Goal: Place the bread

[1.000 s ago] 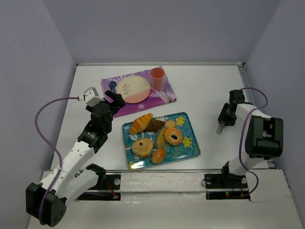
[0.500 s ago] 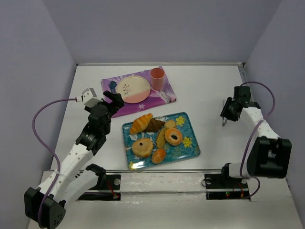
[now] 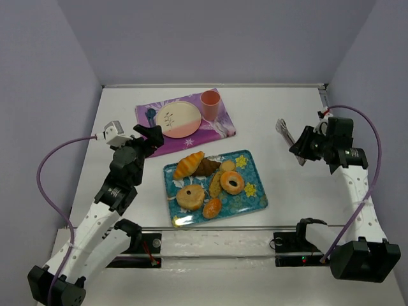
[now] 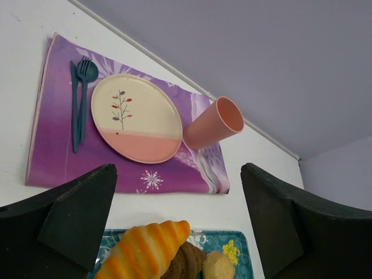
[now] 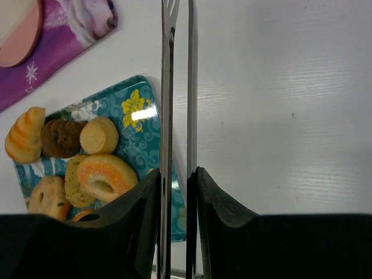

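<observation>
Between the fingers of the right end effector (image 5: 174, 179), the two steel arms of a pair of tongs (image 5: 167, 87) are squeezed almost together. This end effector is clamped on the tongs, and the overhead view shows nothing at their tips. The step in hand appears to be bringing the tool over to the food, with the bread not yet picked up. Just left of the clamped fingers, the bread (image 5: 107, 177) lies on the teal tray (image 5: 138, 96), touching a speckled oval bun (image 5: 72, 177). The next move calls for swinging the tongs left over the tray, letting their arms spread to straddle the ring, then squeezing. Farther ahead and left sits the pink plate (image 5: 20, 29) on its purple mat (image 5: 75, 35), the likely destination. The left end effector (image 4: 177, 174) hangs with its fingers wide apart, holding nothing, and a pink cup (image 4: 212, 123) stands ahead of it.
</observation>
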Action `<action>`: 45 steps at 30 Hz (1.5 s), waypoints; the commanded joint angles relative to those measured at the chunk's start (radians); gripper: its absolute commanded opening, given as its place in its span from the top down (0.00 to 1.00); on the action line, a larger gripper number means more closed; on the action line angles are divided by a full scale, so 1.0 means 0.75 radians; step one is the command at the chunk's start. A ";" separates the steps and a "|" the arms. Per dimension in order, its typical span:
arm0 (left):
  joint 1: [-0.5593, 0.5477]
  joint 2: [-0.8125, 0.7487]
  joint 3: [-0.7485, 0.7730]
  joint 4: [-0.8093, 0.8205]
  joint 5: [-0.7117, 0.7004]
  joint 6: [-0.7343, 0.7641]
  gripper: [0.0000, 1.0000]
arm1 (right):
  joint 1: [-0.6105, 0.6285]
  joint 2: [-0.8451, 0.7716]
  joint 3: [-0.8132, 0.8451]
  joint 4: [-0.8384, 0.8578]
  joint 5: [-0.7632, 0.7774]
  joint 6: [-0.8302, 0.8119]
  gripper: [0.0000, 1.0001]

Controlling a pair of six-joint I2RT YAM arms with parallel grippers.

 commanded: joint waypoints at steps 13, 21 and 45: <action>0.008 -0.155 -0.046 -0.086 0.084 -0.038 0.01 | 0.369 -0.209 0.092 -0.577 -0.201 -0.004 0.70; 0.008 -0.196 -0.044 -0.172 0.084 -0.027 0.01 | 0.381 -0.264 0.008 -0.682 -0.379 -0.081 0.56; 0.008 -0.186 -0.044 -0.174 0.078 -0.025 0.01 | 0.393 -0.209 -0.194 -0.482 -0.361 -0.012 0.53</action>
